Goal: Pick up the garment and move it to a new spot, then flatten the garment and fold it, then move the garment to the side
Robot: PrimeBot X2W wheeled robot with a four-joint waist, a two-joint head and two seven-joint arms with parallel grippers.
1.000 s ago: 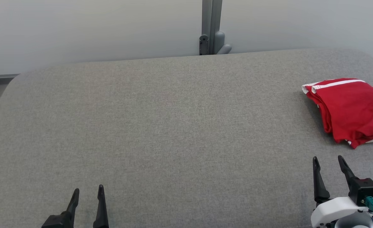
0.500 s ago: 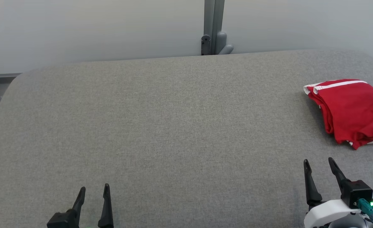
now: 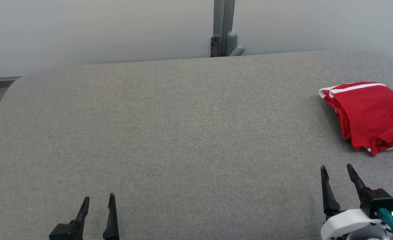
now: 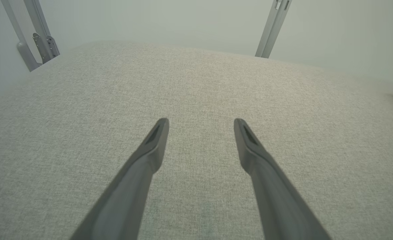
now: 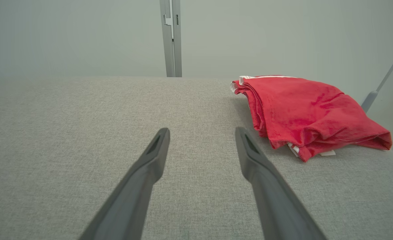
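folded red garment (image 3: 369, 115) lies at 3 o'clock on the grey tabletop (image 3: 183, 133). its right side is cut off by the head view's edge, and its lower layers are hard to make out. left claw (image 3: 99, 197) at 7 o'clock and right claw (image 3: 336, 166) at 5 o'clock have fingers spread wide, holding nothing, apart from the garment. the left claw's base is cut off below.

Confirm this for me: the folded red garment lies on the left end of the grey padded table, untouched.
Not the left end. The folded red garment lies on the right end of the grey padded table, untouched, as the head view shows.
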